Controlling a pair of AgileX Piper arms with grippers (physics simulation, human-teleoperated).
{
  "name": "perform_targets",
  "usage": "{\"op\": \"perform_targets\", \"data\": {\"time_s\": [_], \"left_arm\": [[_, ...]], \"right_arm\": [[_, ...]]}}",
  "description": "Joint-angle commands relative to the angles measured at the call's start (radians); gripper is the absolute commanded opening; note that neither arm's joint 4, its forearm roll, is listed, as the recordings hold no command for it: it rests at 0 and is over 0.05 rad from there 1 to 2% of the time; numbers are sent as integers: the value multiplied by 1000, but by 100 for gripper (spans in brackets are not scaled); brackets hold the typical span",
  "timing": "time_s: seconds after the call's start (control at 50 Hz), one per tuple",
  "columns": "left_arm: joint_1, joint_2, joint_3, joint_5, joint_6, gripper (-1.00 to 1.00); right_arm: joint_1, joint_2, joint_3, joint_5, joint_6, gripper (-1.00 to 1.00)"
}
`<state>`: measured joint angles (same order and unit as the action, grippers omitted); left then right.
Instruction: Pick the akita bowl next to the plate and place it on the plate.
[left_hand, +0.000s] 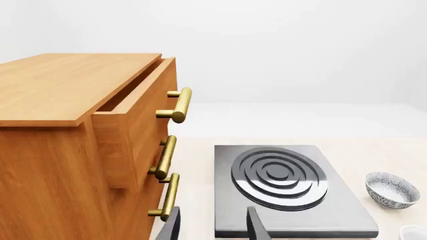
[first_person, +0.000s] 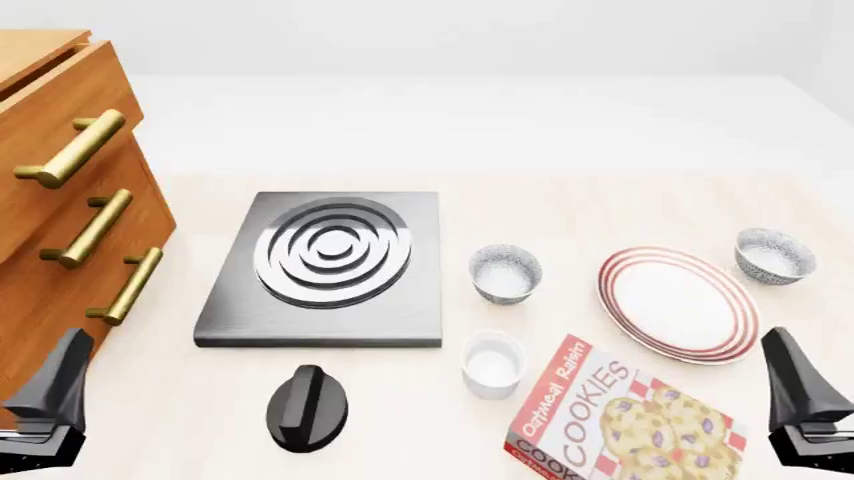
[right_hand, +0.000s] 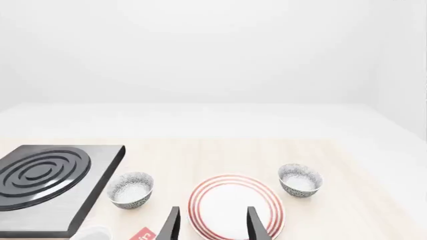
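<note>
The white plate (first_person: 678, 303) with red rings lies at the right of the table. One speckled akita bowl (first_person: 775, 255) sits close beside the plate's far right rim. Its twin (first_person: 506, 272) stands farther off, between the plate and the stove. The right wrist view shows the plate (right_hand: 235, 206), the near akita bowl (right_hand: 300, 180) and the twin (right_hand: 131, 189). My left gripper (first_person: 54, 392) and right gripper (first_person: 797, 385) hang low at the front corners, both open and holding nothing. The right gripper (right_hand: 212, 227) points at the plate.
A black stove plate (first_person: 324, 268) lies at centre left, its knob (first_person: 307, 405) in front. A white ramekin (first_person: 493, 364) and a cookie box (first_person: 625, 420) sit near the front. A wooden cabinet (first_person: 60, 200) with a partly open top drawer (left_hand: 133, 120) fills the left.
</note>
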<state>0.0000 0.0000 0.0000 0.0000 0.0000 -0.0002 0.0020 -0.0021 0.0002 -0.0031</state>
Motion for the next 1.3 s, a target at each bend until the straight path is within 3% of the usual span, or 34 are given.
{"op": "perform_targets", "data": {"time_s": [0.02, 0.36, 0.56, 0.58, 0.6, 1.3], "left_arm": [[0, 0, 0, 0, 0, 100], [0, 0, 0, 0, 0, 100], [0, 0, 0, 0, 0, 100], [0, 0, 0, 0, 0, 100], [0, 0, 0, 0, 0, 100], [0, 0, 0, 0, 0, 100]], "right_arm": [[-6, 8, -5, -3, -14, 100], [-3, 23, -6, -10, -9, 100], [4, 70, -70, -15, -4, 100], [-8, 262, -100, -170, 2, 100], [-8, 278, -99, -187, 2, 100], [-7, 584, -178, -402, -2, 100]]}}
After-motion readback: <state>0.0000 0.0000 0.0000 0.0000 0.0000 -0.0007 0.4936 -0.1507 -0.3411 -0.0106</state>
